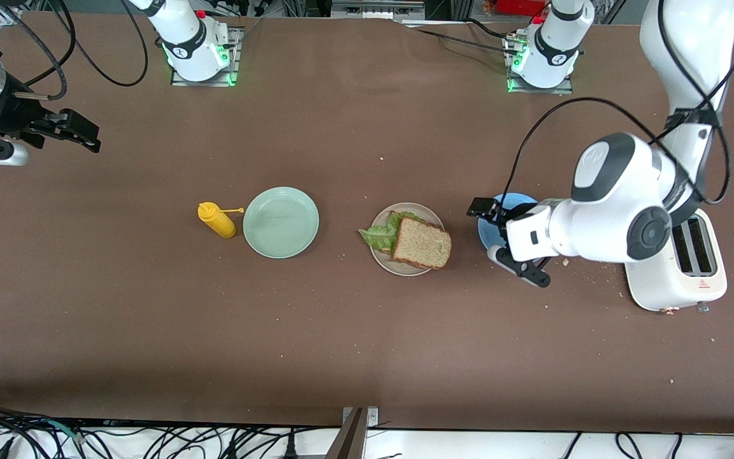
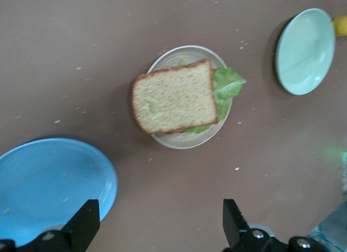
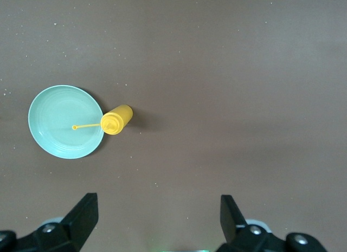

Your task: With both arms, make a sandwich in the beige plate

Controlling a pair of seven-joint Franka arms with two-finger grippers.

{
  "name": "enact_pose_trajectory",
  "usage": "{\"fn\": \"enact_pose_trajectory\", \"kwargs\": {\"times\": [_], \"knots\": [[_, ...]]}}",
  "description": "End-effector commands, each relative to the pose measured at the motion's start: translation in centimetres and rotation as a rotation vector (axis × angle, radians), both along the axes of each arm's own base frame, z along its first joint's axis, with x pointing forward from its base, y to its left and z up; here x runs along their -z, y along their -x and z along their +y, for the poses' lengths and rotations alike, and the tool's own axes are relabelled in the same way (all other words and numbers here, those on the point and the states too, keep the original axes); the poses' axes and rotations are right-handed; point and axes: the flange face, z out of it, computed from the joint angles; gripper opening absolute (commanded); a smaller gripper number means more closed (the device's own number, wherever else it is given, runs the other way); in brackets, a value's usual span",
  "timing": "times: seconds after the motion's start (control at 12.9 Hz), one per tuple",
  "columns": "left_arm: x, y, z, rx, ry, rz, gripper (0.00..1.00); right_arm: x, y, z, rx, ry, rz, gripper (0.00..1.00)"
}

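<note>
Sandwich [image 1: 419,242]: it sits on the beige plate [image 1: 381,220], a top slice of brown bread laid over a lettuce leaf [image 1: 380,234] that pokes out toward the right arm's end of the table. The bread overhangs the rim a little on the left arm's side. To my eye the stack looks finished.

Left gripper [image 1: 493,231]: its fingers are spread wide with nothing between them, hovering over the edge of a blue plate [image 2: 51,184] just beside the sandwich. In the left wrist view the sandwich lies out ahead of the fingertips, apart from them. Empty and clear of the bread, this looks like a hand that has let go rather than one about to grab.

Right gripper [image 1: 77,132]: it hangs over bare table at the right arm's end, well apart from everything. Its fingers are parted and empty; I'd say this arm is waiting.

Green plate [image 1: 281,222]: it is empty, with a yellow squeeze bottle [image 1: 216,220] touching or nearly touching its rim. In the right wrist view both lie well ahead of the fingers.

Toaster [image 1: 685,268]: it stands under the left arm's elbow, with crumbs scattered around it.
</note>
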Motion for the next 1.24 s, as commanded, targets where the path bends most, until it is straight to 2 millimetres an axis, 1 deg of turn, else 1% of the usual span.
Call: {"fn": "enact_pose_trajectory", "kwargs": {"times": [0.0, 0.15, 0.39, 0.46, 0.54, 0.62, 0.7, 0.77, 0.85, 0.93, 1.0, 1.08, 1.16], "knots": [[-4.5, 1.2, 1.6, 0.039, -0.202, -0.115, 1.0, -0.4, -0.2, -0.2, -0.009, -0.009, -0.006, 1.0], [-7.3, 1.7, 3.0, 0.03, -0.253, -0.15, 1.0, -0.5, -0.2, -0.4, -0.032, -0.013, -0.006, 1.0], [-10.5, 2.6, 5.7, 0.003, -0.285, -0.113, 1.0, -0.5, -0.2, -0.8, -0.026, -0.014, -0.006, 1.0], [-11.3, 2.6, 6.8, -0.014, -0.277, -0.113, 1.0, -0.5, -0.2, -1.1, -0.021, -0.017, -0.006, 1.0], [-12.6, 3.2, 7.6, -0.035, -0.297, -0.132, 1.0, -0.5, -0.2, -1.1, -0.021, -0.017, -0.006, 1.0], [-13.2, 3.3, 9.2, -0.066, -0.309, -0.14, 1.0, -0.5, -0.3, -1.2, -0.019, -0.016, -0.009, 1.0], [-14.0, 3.5, 9.5, -0.067, -0.319, -0.154, 1.0, -0.5, -0.3, -1.2, -0.019, -0.015, -0.009, 1.0], [-14.3, 3.9, 9.0, -0.067, -0.327, -0.151, 1.0, -0.6, -0.2, -1.3, -0.018, -0.011, -0.011, 1.0], [-15.1, 4.5, 8.6, -0.063, -0.332, -0.163, 1.0, -0.6, -0.2, -1.3, -0.018, -0.01, -0.013, 1.0], [-15.1, 5.0, 8.7, -0.07, -0.338, -0.167, 1.0, -0.6, -0.2, -1.3, -0.018, -0.01, -0.013, 1.0], [-15.3, 5.0, 10.0, -0.109, -0.324, -0.181, 1.0, -0.6, -0.2, -1.3, -0.018, -0.01, -0.013, 1.0], [-15.4, 5.5, 11.4, -0.155, -0.292, -0.189, 1.0, -0.6, -0.2, -1.3, -0.018, -0.01, -0.011, 1.0], [-15.4, 6.6, 11.9, -0.176, -0.278, -0.205, 1.0, -0.6, -0.2, -1.3, -0.018, -0.01, -0.013, 1.0]]}}
